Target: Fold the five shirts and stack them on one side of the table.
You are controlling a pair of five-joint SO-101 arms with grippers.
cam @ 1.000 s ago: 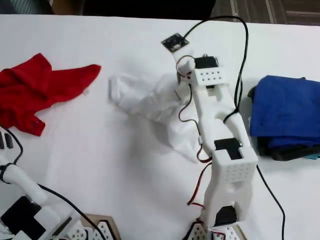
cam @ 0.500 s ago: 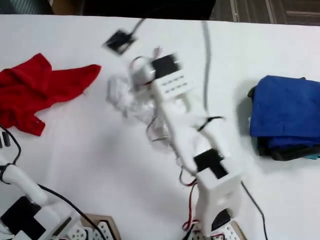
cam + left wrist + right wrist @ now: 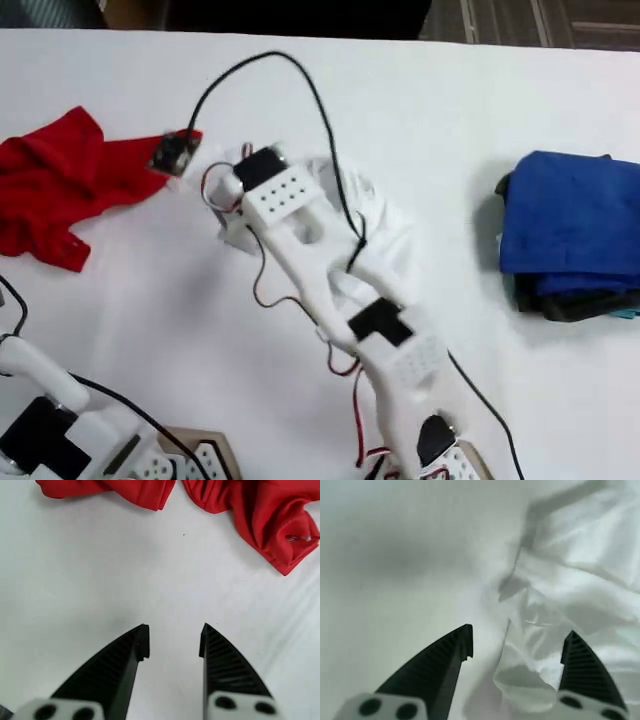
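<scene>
Way off to the left of the white shirt [image 3: 385, 235], the red shirt [image 3: 70, 185] is lying crumpled on the table [image 3: 480, 100]. The left gripper [image 3: 172, 640] is on that same side of the white shirt, jaws spread over bare tabletop. The right gripper [image 3: 517, 647] sits at the white shirt's left edge, jaws wide apart with 1 rumpled fold between them, not pinched. Well right of the white shirt there's a folded blue shirt [image 3: 570, 215] on top of something dark [image 3: 560, 300].

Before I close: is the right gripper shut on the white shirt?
No, the right gripper is open around an edge of the white shirt.
</scene>
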